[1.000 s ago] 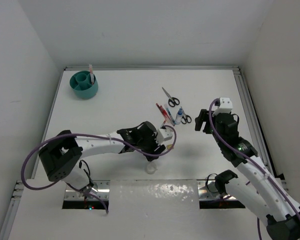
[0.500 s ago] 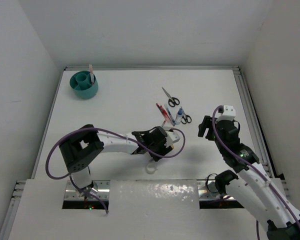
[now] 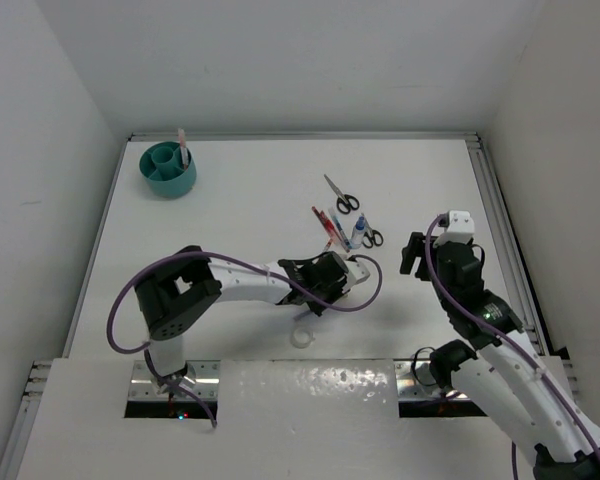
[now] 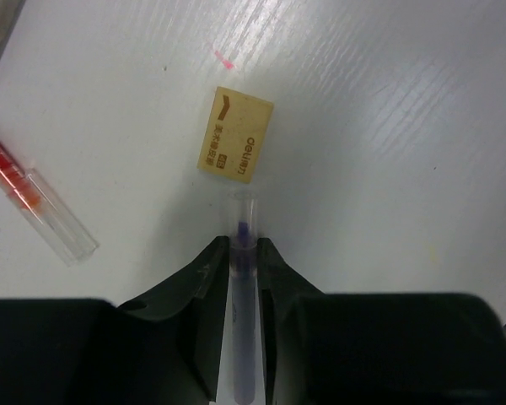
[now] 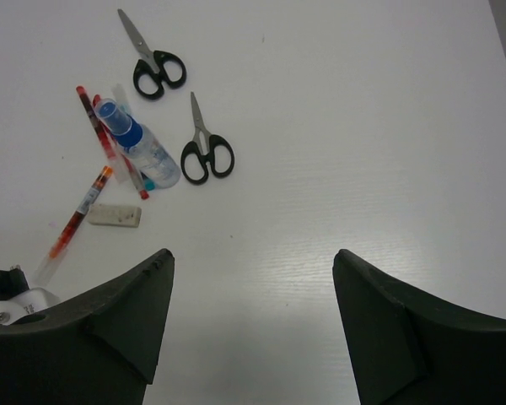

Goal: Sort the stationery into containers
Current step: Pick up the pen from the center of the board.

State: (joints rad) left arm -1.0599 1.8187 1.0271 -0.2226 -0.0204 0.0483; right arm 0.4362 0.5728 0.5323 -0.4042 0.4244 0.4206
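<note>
1. Just ahead of the left claw (image 4: 243,246), a tan eraser (image 4: 234,145) lies flat on the worktop (image 4: 405,126). It is close to the tip of the held pen but clear of it. A red pen (image 4: 34,198) lies off to one side, apart from both.
2. Farther out is a loose cluster: one pair of scissors (image 5: 156,69), a second pair (image 5: 205,153), the blue-capped glue bottle (image 5: 137,145) standing by thin red pens (image 5: 93,118), and a white eraser (image 5: 114,215) nearby.
3. The white tape ring (image 3: 302,337) lies alone near the front edge, beside the left arm.
4. The teal organiser (image 3: 169,170) stands in the far left corner, well apart from everything, with a pink pen (image 3: 182,145) upright in one compartment.
5. The left claw is clenched on a blue pen (image 4: 243,221), whose clear end pokes out between the fingers.
6. The right claw (image 5: 251,257) is spread wide, grasping nothing, over bare worktop on the near side of the cluster.
</note>
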